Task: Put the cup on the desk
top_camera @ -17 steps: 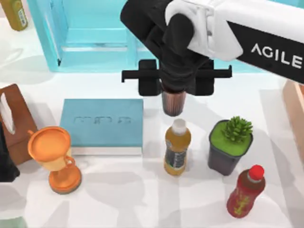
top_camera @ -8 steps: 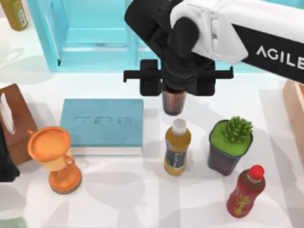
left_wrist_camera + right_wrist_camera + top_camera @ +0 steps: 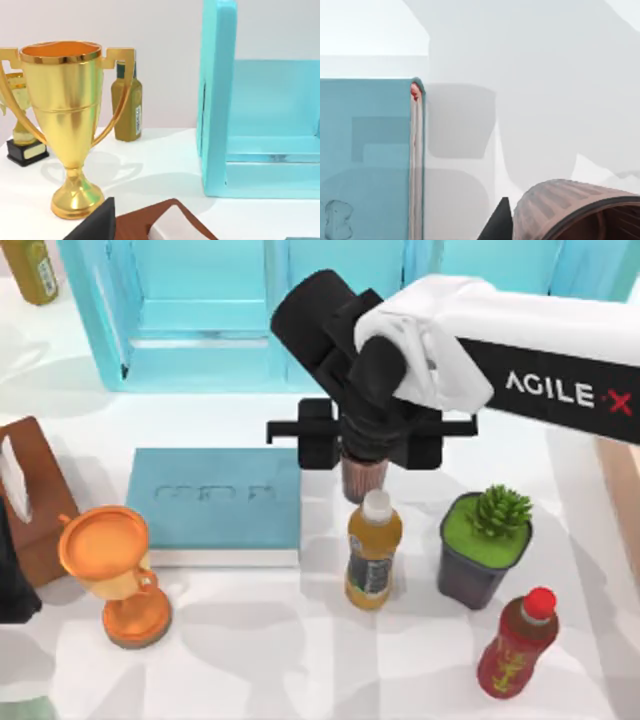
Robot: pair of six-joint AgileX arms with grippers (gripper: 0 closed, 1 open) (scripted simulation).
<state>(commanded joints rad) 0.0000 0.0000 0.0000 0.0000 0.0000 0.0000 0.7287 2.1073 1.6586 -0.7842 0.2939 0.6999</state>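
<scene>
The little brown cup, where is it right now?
In the top view the cup hangs in the right gripper, mid-table, between the teal book and plant pot, behind the yellow bottle.

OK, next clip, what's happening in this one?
The right arm reaches in over the middle of the desk with the small coppery cup held in the right gripper. The cup hangs between the teal book and the potted plant, just behind the yellow bottle. In the right wrist view, the cup's ribbed wall and dark reddish inside show beside the book's edge. The left arm sits idle at the table's left side, near the gold trophy.
</scene>
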